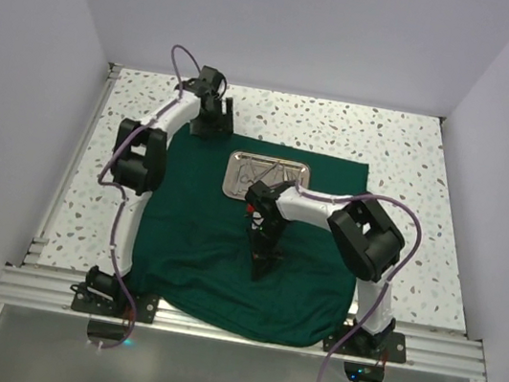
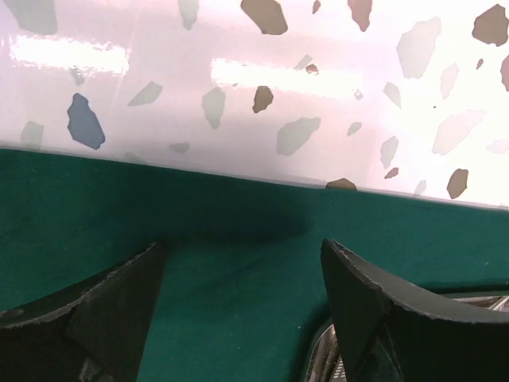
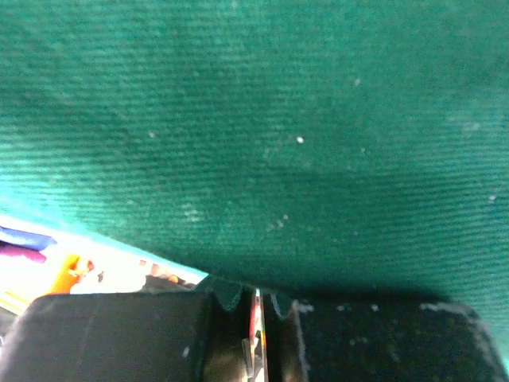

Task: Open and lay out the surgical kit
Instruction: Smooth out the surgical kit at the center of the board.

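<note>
Right pincer (image 3: 253, 309) apparently tight on cloth (image 3: 254, 143)

Matt woven cloth wrap (image 1: 191, 239), shiny steel tray (image 1: 234, 174)

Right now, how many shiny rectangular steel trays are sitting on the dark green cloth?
1. The shiny rectangular steel tray lies on the dark green cloth near the middle of its far edge. Its near folds could hide another.

Tray (image 1: 299, 186) on cloth wrap (image 1: 198, 240), near far edge
</note>
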`<act>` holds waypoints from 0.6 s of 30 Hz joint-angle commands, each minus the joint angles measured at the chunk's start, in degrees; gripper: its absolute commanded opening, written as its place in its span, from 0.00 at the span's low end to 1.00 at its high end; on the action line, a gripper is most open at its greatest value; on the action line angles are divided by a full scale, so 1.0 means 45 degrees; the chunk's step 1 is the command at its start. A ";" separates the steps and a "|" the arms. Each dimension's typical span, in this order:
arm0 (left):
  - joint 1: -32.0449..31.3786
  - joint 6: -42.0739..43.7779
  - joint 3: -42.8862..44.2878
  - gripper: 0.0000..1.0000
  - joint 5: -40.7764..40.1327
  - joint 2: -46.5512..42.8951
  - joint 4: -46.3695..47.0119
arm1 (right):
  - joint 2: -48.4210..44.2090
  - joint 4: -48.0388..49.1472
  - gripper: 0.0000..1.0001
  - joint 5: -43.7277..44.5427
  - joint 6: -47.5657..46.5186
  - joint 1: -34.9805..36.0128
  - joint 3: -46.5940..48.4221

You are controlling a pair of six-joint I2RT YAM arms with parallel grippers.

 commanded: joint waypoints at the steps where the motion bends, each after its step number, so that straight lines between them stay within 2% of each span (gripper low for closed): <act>1: -0.0085 0.0112 -0.0031 0.84 -0.1417 0.1726 -0.0519 | 0.0267 -0.0784 0.04 0.1115 -0.0511 0.0122 -0.0493; 4: -0.0046 0.0190 0.1607 0.79 -0.2725 0.2857 -0.1375 | -0.0728 -0.1406 0.13 0.1016 -0.0920 0.0336 -0.1118; 6: 0.0012 0.0424 0.3222 0.77 -0.3254 0.3811 -0.1710 | -0.1487 -0.1974 0.25 0.1386 -0.1428 0.0862 -0.1489; 9: 0.0324 0.0231 0.3897 0.60 -0.2904 0.4324 -0.1440 | -0.2347 -0.2796 0.41 0.1116 -0.1547 0.1897 -0.2289; 14: 0.0344 -0.0122 0.4697 0.62 -0.3119 0.4735 -0.1321 | -0.3366 -0.3791 0.59 0.1640 -0.0571 0.3460 -0.2838; 18: 0.0442 -0.0297 0.5009 0.64 -0.2749 0.4794 -0.0698 | -0.3913 -0.4125 0.60 0.1990 -0.0707 0.3618 -0.2858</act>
